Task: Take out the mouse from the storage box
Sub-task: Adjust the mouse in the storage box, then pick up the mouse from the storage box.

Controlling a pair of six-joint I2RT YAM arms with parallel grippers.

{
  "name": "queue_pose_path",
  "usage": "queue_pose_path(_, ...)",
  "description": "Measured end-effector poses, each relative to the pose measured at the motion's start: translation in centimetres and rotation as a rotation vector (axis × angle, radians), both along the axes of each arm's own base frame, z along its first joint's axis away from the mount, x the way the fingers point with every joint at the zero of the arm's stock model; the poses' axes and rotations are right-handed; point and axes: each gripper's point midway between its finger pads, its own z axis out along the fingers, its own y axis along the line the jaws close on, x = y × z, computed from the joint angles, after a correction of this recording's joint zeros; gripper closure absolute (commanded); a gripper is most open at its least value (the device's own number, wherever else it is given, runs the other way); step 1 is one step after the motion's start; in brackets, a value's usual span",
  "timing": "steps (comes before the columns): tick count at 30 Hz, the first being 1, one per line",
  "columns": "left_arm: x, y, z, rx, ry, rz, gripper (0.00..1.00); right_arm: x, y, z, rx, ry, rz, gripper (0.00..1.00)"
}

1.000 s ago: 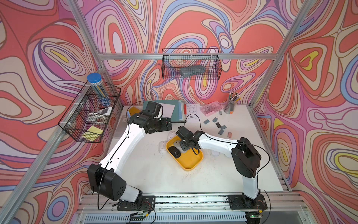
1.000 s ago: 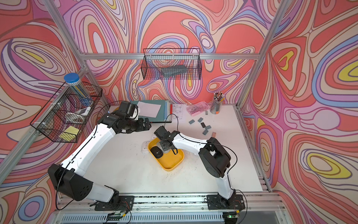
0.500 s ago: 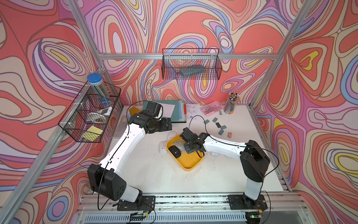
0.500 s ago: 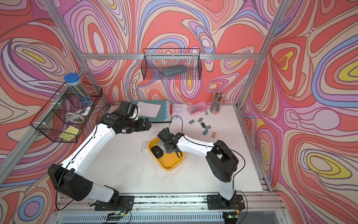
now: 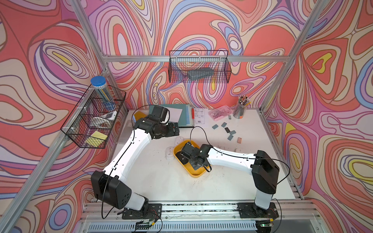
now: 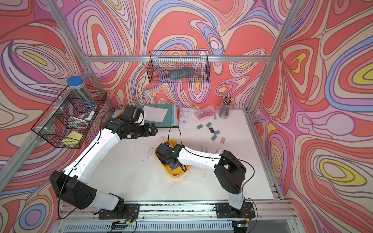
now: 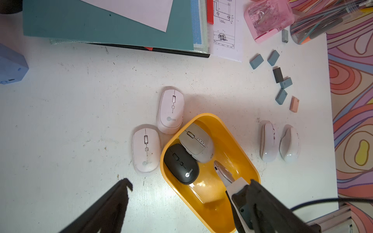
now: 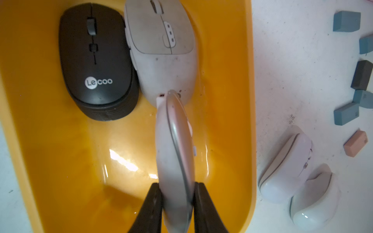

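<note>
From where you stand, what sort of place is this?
Likely a robot test booth staged as an office desk: two robot arms at a white table, wire baskets on swirly walls, plus folders, a pencil cup and computer mice.

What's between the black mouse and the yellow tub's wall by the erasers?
In the right wrist view: a grey plastic mouse beside the black plastic mouse, then bare floor of the yellow plastic tub.
</note>
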Motion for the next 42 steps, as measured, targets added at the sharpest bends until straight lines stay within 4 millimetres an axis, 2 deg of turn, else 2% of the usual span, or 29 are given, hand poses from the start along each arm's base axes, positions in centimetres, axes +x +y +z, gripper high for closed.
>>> queue_pose_path(7, -0.1, -0.1, 0.0, -0.007, 0.002, -0.005, 0.05, -1.3, 2.1, -2.0, -0.044, 0.024, 0.049, 0.74)
queue_pose_path(9, -0.1, -0.2, 0.0, -0.008, 0.003, -0.006, 0.05, -1.7, 2.6, -2.0, -0.034, 0.029, 0.053, 0.69)
queue_pose_path(12, -0.1, -0.2, 0.0, -0.009, 0.003, -0.006, 0.06, -2.3, 3.3, -1.9, -0.004, 0.051, 0.052, 0.56)
queue_pose_path(16, -0.1, -0.2, 0.0, -0.012, 0.004, -0.008, 0.06, -3.0, 4.0, -2.0, 0.035, 0.090, 0.050, 0.52)
queue_pose_path(21, -0.1, -0.2, 0.0, -0.012, 0.004, -0.009, 0.06, -3.3, 4.5, -0.9, 0.089, 0.098, 0.043, 0.49)
queue_pose_path(25, -0.1, -0.3, 0.0, -0.014, 0.004, -0.010, 0.06, -2.7, 4.4, 0.6, 0.125, 0.068, 0.028, 0.35)
queue_pose_path(27, -0.1, -0.3, 0.0, -0.014, 0.005, -0.010, 0.06, -2.2, 4.0, 0.7, 0.130, 0.071, 0.007, 0.30)
queue_pose_path(34, -0.1, -0.3, 0.0, -0.014, 0.004, -0.010, 0.06, -0.6, 2.6, -1.2, 0.150, 0.157, -0.093, 0.24)
queue_pose_path(42, -0.1, -0.3, 0.0, -0.015, 0.004, -0.010, 0.06, -1.4, 3.4, -3.9, 0.196, 0.274, -0.137, 0.23)
